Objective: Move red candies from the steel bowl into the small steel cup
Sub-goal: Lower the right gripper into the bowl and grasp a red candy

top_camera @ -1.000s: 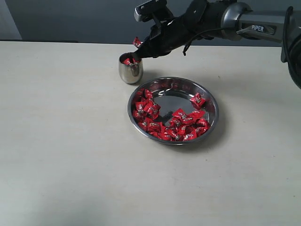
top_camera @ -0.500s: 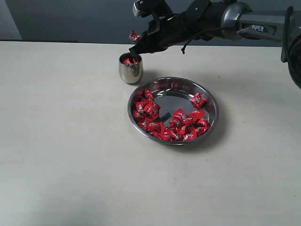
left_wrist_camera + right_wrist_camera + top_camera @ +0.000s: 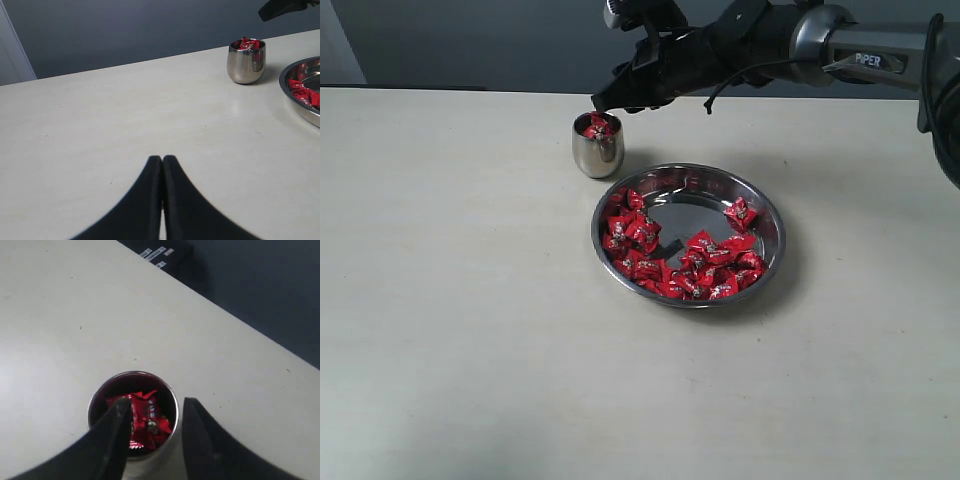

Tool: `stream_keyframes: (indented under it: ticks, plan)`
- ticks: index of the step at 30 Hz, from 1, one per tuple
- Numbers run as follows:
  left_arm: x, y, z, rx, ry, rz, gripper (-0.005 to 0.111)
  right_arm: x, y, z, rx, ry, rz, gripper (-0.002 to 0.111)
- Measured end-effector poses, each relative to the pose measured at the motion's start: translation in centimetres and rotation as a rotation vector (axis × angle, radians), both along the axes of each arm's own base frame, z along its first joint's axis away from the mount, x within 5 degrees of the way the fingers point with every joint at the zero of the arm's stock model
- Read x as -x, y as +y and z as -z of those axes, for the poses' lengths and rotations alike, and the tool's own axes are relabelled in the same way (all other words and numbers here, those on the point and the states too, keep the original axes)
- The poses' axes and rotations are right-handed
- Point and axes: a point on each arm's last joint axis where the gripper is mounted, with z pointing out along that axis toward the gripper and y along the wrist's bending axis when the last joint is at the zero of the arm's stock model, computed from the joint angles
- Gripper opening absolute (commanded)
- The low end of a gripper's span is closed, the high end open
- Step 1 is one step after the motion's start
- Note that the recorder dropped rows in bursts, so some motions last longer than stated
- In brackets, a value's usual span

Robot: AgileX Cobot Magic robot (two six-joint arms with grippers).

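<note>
The small steel cup (image 3: 597, 146) stands on the table behind the steel bowl (image 3: 772, 215) and holds red candies (image 3: 598, 126). Many more red candies (image 3: 675, 265) lie in the bowl, mostly along its near and left sides. My right gripper (image 3: 604, 101) hovers just above the cup, open, with nothing between its fingers. In the right wrist view the cup (image 3: 170, 390) lies below the right gripper (image 3: 156, 407), with candies (image 3: 147, 417) inside. My left gripper (image 3: 162, 159) is shut and empty over bare table, far from the cup (image 3: 246, 62) and the bowl (image 3: 287, 97).
The pale table (image 3: 450, 300) spreads wide to the left and front of the bowl. A dark wall runs behind the table's far edge. The right arm (image 3: 840, 45) reaches in from the upper right, above the bowl's far side.
The right gripper held a red candy over the cup, then opened; the candy now lies in the cup. The gripper rose slightly. The left arm has not moved.
</note>
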Motion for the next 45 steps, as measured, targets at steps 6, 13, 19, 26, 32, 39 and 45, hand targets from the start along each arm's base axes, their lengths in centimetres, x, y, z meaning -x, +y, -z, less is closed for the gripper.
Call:
stream_keyframes:
  ticks: [6, 13, 19, 26, 32, 39, 45]
  plan:
    - [0.0, 0.0, 0.0, 0.0, 0.0, 0.0, 0.0, 0.7, 0.2, 0.0, 0.002, 0.056, -0.053, 0.035]
    - [0.0, 0.0, 0.0, 0.0, 0.0, 0.0, 0.0, 1.5, -0.2, -1.3, 0.07, 0.097, -0.086, 0.035]
    - [0.0, 0.0, 0.0, 0.0, 0.0, 0.0, 0.0, 2.5, -1.6, -1.0, 0.24, 0.213, -0.072, 0.035]
    - [0.0, 0.0, 0.0, 0.0, 0.0, 0.0, 0.0, 3.5, -2.4, -0.2, 0.353, 0.335, -0.102, 0.03]
    - [0.0, 0.0, 0.0, 0.0, 0.0, 0.0, 0.0, 4.6, -2.7, 0.5, 0.392, 0.441, -0.14, 0.029]
    - [0.0, 0.0, 0.0, 0.0, 0.0, 0.0, 0.0, 5.9, -3.1, 1.7, 0.418, 0.56, -0.173, 0.029]
    - [0.0, 0.0, 0.0, 0.0, 0.0, 0.0, 0.0, 6.4, -2.1, 1.7, 0.314, 0.591, -0.232, 0.029]
